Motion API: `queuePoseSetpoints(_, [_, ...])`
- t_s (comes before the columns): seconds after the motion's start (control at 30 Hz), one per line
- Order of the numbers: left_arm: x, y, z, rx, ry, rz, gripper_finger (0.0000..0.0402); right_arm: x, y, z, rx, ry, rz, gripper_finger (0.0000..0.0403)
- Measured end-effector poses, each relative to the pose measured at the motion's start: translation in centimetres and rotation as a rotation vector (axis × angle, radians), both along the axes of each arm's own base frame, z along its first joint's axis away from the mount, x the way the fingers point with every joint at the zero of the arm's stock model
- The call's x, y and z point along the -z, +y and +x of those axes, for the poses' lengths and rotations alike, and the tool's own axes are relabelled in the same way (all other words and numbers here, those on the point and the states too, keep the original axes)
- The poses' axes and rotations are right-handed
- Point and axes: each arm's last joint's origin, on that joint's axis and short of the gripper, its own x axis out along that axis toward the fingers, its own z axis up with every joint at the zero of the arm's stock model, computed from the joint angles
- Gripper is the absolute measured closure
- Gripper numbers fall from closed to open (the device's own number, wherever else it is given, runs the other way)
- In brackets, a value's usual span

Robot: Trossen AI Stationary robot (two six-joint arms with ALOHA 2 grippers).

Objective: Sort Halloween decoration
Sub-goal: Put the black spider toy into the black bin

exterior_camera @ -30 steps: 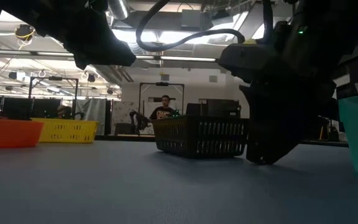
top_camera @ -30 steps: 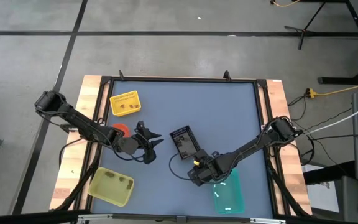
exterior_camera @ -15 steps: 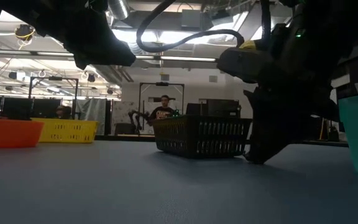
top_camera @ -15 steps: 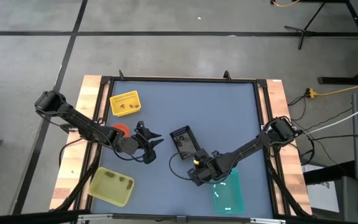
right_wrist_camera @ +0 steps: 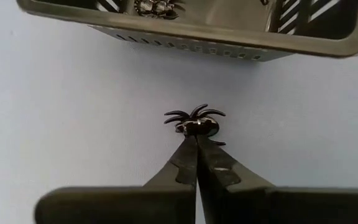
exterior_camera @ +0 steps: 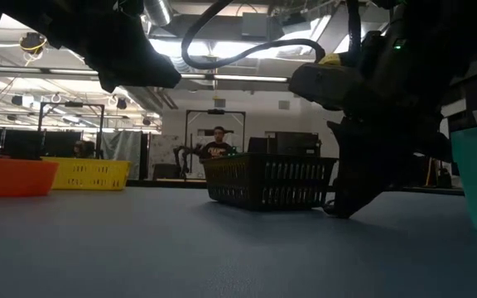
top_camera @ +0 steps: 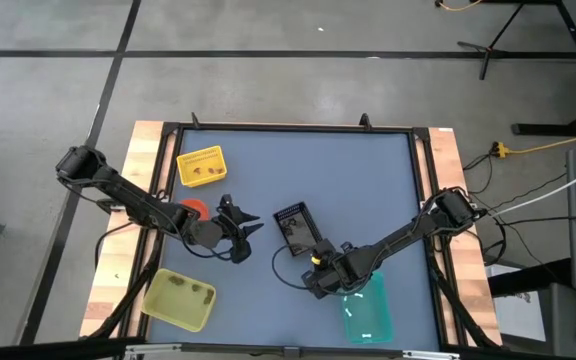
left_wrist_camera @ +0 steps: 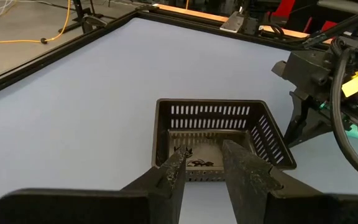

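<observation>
black plastic spider [right_wrist_camera: 196, 122] is pinched at its rear by the closed fingers of the right gripper [right_wrist_camera: 196, 138], on the surface just beside the black tray [top_camera: 295, 226]. several trinkets are already sorted into containers; the left gripper [left_wrist_camera: 204, 167], fingers apart, is held before the tray.

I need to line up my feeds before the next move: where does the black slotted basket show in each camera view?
High view: black basket mid-table, just ahead of the right gripper.
Low view: centre, on the mat.
Left wrist view: centre, beyond the left gripper.
Right wrist view: along the top edge, past a black spider.
Shared landmark: the right arm beside the basket.
</observation>
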Motion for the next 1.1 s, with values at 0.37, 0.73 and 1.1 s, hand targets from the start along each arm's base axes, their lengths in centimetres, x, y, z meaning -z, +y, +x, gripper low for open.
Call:
queuePoseSetpoints(0.37, [0.0, 0.0, 0.0, 0.0, 0.0, 0.0, 0.031, 0.1, -0.1, -0.4, -0.032, 0.063, -0.004, 0.04])
queuePoseSetpoints(0.73, [0.0, 0.0, 0.0, 0.0, 0.0, 0.0, 0.031, -0.3, -0.5, -1.3, -0.035, 0.149, -0.016, 0.04])
queuePoseSetpoints(1.1, [0.0, 0.0, 0.0, -0.001, -0.002, -0.001, 0.031, -2.7, -2.7, -4.0, 0.041, 0.338, -0.112, 0.04])
